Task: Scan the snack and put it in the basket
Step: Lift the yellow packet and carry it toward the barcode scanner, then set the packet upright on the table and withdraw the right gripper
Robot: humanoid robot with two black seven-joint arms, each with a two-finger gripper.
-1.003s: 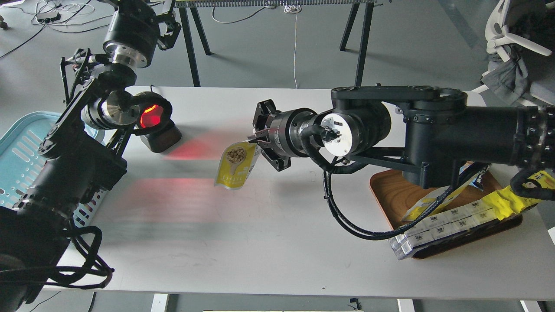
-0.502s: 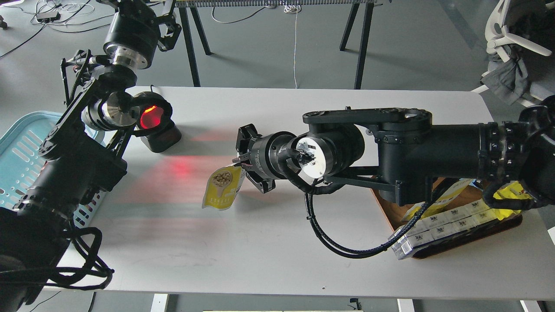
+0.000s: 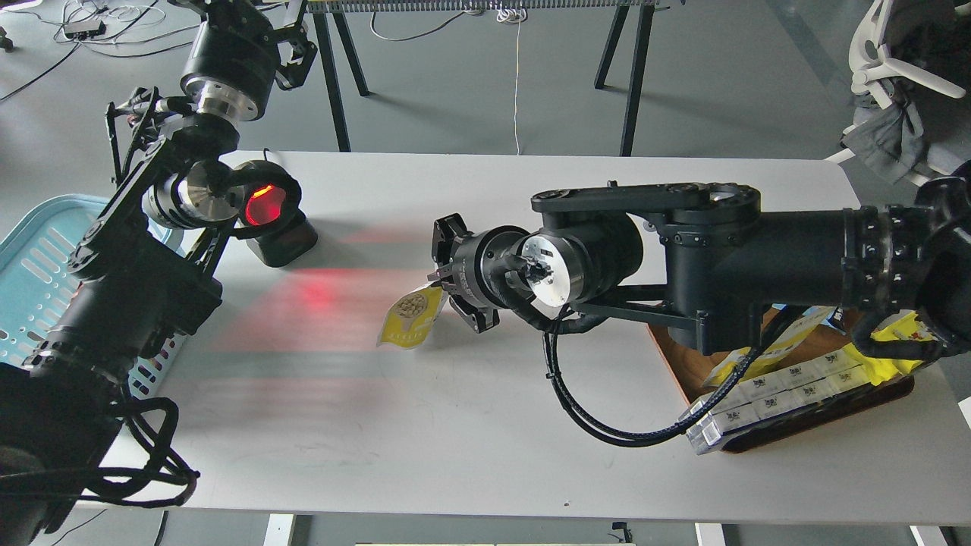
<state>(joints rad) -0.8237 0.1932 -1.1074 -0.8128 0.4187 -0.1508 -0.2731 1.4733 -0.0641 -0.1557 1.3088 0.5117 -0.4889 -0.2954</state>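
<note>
The snack (image 3: 412, 318) is a white and yellow pouch with a round picture of brown balls. It hangs by its top edge from my right gripper (image 3: 441, 286), which is shut on it just above the middle of the white table (image 3: 470, 425). A black scanner (image 3: 267, 206) with a glowing red window stands at the table's back left and throws red light toward the pouch. My left gripper (image 3: 220, 199) is open, out past the table's back edge. The light blue basket (image 3: 30, 258) sits at the far left, partly behind my left arm.
A brown wooden tray (image 3: 679, 341) at the right holds a row of white boxes (image 3: 781, 390) and yellow wrappers (image 3: 891, 349); my right arm crosses above it. Table legs and cables stand behind the table.
My right gripper first carried the pouch left and down toward the scanner's light, then drew back a little to the right. The pouch now looks more tilted. The left arm has not moved.
</note>
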